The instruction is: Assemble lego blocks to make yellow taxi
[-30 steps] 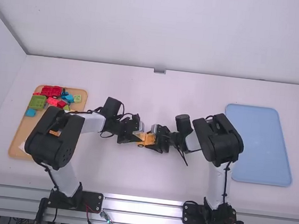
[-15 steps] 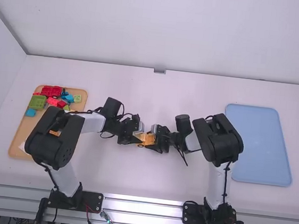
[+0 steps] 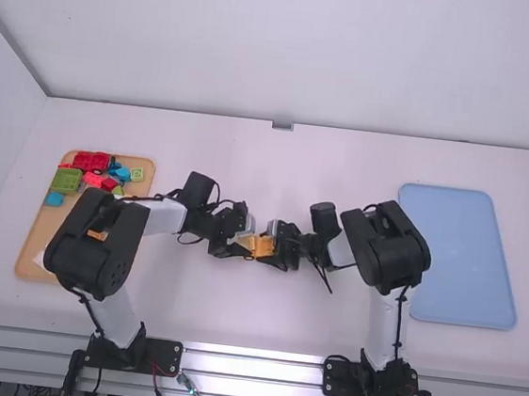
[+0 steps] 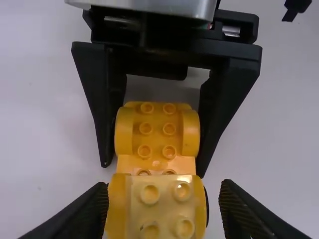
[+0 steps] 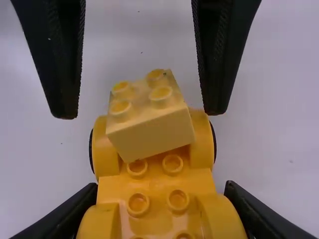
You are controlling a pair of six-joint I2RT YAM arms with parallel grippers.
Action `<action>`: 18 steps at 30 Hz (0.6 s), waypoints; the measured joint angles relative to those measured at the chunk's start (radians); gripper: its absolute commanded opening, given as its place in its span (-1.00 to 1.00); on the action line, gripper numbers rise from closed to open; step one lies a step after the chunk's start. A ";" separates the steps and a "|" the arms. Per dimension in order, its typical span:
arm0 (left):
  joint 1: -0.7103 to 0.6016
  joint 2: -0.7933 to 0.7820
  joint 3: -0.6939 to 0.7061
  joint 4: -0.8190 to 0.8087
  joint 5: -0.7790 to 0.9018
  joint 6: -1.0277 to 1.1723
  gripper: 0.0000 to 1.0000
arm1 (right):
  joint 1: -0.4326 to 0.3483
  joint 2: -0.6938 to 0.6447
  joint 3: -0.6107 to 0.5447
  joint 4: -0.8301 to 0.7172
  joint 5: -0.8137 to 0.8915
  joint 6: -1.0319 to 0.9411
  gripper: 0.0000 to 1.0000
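Holding wheeled yellow base [image 5: 104,152] mid-table, pinched in right gripper [image 5: 161,185]; with left gripper [image 5: 139,110] spread around pale yellow brick [image 5: 152,132]. Placed on studs but crooked, apparently unseated; needing pressing square. Farther off, on tan tray [image 3: 32,247]: spare bricks [image 3: 90,162].
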 measured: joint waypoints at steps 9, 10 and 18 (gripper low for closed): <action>0.000 0.000 0.098 -0.028 0.000 0.000 0.14 | 0.000 0.000 0.000 0.000 0.000 0.000 0.29; 0.000 0.000 0.108 -0.040 0.000 0.000 0.00 | 0.000 0.000 0.000 0.000 0.000 0.000 0.29; 0.023 0.000 0.196 -0.259 -0.011 0.000 -0.96 | 0.000 0.000 0.000 0.000 0.001 0.000 0.29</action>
